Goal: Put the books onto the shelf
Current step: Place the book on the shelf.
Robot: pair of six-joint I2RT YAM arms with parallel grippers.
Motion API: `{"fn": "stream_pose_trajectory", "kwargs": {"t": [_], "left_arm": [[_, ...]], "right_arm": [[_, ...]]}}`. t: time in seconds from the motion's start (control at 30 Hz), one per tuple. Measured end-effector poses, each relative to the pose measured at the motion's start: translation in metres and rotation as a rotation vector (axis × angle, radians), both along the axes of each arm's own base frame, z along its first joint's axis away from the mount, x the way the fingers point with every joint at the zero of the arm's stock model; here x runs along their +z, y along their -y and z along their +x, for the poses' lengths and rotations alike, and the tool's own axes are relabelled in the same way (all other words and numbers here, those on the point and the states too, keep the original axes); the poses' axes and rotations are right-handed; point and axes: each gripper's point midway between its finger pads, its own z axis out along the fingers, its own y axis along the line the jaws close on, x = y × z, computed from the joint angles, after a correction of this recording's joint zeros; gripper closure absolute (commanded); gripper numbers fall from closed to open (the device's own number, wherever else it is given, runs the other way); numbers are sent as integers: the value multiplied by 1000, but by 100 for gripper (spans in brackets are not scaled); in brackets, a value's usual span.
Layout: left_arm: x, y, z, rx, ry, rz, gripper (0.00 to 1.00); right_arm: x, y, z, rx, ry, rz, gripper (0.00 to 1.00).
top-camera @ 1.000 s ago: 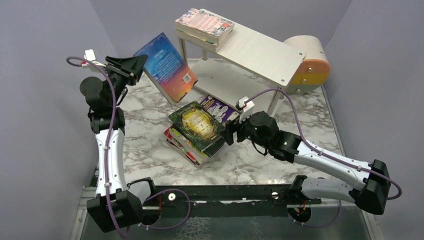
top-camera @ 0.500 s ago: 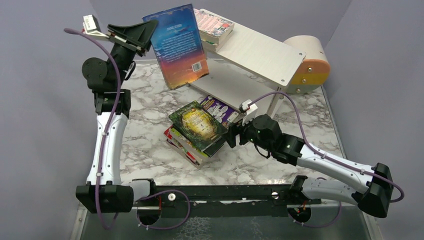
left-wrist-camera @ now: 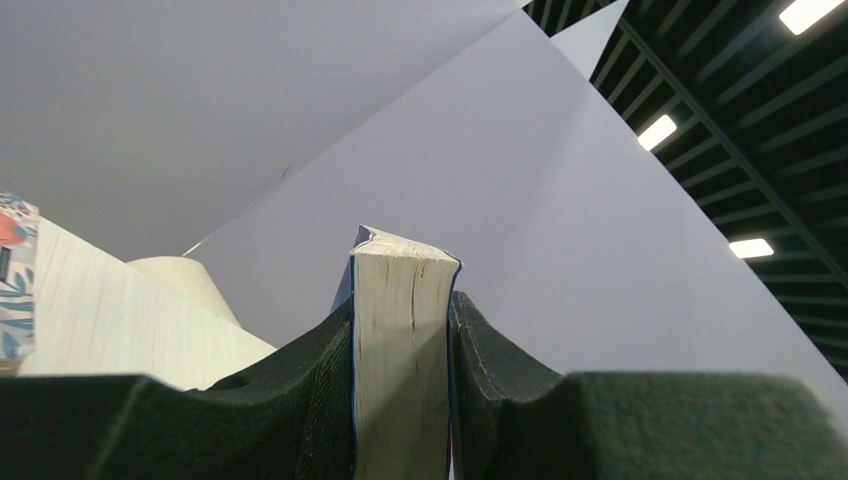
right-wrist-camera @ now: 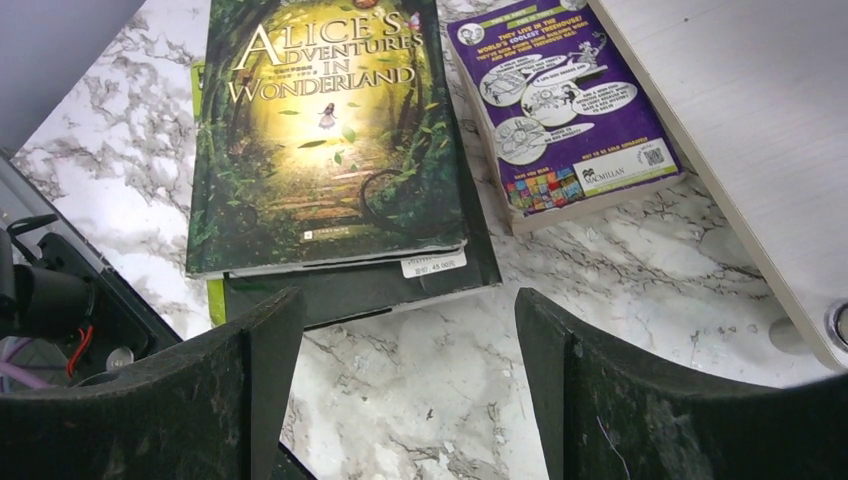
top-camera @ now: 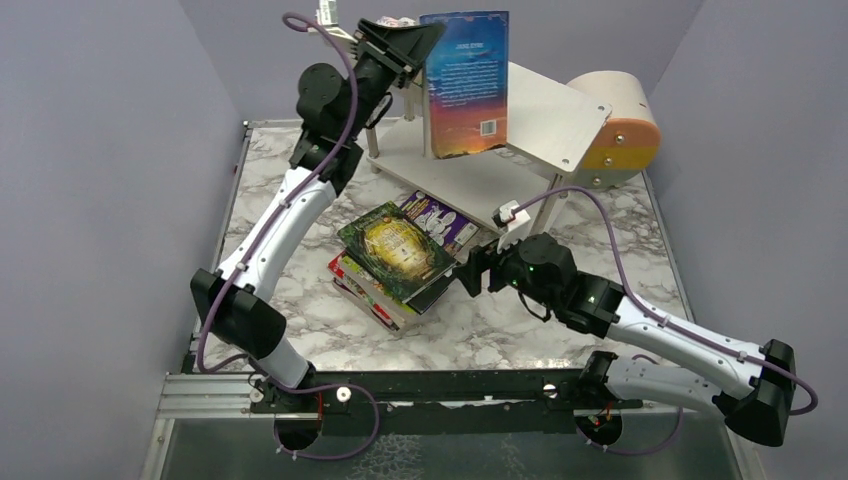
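Observation:
My left gripper [top-camera: 428,48] is shut on a blue book [top-camera: 465,85] and holds it upright above the shelf [top-camera: 555,115], near its left end. In the left wrist view the book's pale page edge [left-wrist-camera: 400,340] stands clamped between the two pads, with the shelf's top board [left-wrist-camera: 100,320] below left and a patterned book [left-wrist-camera: 14,270] lying on it. On the marble lies a stack of books topped by a green Alice book [top-camera: 392,245], with a purple book [top-camera: 440,220] beside it. My right gripper [top-camera: 468,272] hovers open just right of the stack, nothing between its fingers [right-wrist-camera: 270,360].
A round beige-and-orange box [top-camera: 615,125] sits against the shelf's right end. The shelf's lower board [right-wrist-camera: 760,120] reaches close to the purple book [right-wrist-camera: 565,100]. A black book [right-wrist-camera: 400,285] sticks out under the Alice book [right-wrist-camera: 320,130]. Purple walls close in three sides.
My left arm has swung up and to the right, carrying the blue book from the table's left side to above the shelf and turning it upright. The right gripper has barely moved.

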Motion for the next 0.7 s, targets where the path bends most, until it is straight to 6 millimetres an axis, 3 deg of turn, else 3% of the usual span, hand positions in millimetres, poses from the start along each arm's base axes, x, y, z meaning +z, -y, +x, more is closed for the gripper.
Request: {"fn": "stream_pose_trajectory", "kwargs": {"t": [0.27, 0.4, 0.57, 0.7], "left_arm": [[-14, 68, 3, 30, -13, 23, 100], [-15, 94, 3, 37, -10, 21, 100], [-20, 114, 14, 75, -17, 16, 100], [-28, 118, 23, 132, -30, 3, 100]], "right_arm": [[2, 13, -1, -39, 10, 0, 25], [16, 13, 4, -51, 38, -2, 25], [45, 8, 12, -56, 96, 21, 25], [58, 10, 17, -69, 133, 23, 25]]}}
